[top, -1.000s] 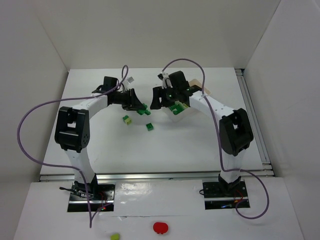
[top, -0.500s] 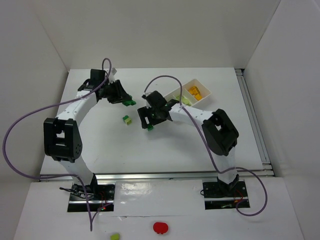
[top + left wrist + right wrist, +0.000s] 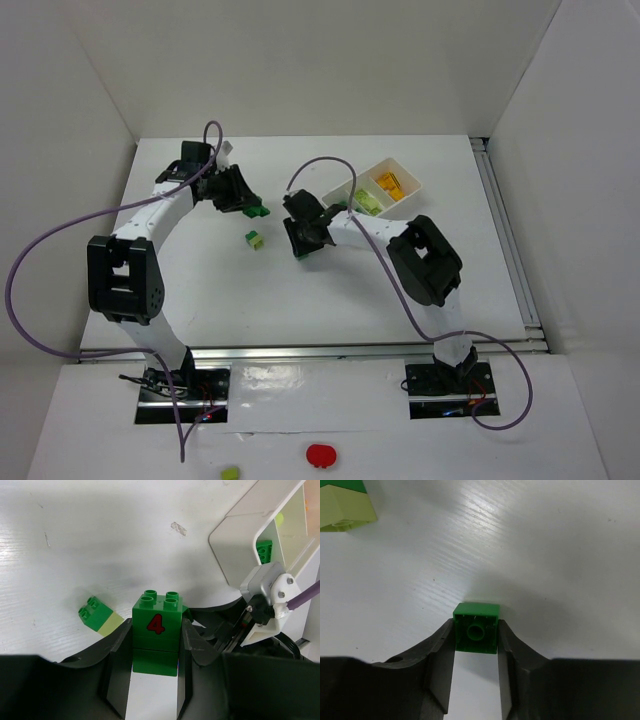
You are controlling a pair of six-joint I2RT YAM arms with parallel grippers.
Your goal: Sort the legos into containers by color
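Here, white table (image 3: pixel 330 300), white walls (image 3: pixel 330 60), legos (image 3: pixel 255 240)

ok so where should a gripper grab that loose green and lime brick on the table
Take the two-tone brick by its smooth side walls, across the seam where dark green meets lime, coming straight down. It sits alone on the table with bare space around it, and flat walls should grip better than the studded end.

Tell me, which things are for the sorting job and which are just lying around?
For the job: numbered green brick, plain green brick, green-and-lime brick, white tray.
Lying about: red round thing, purple cable.
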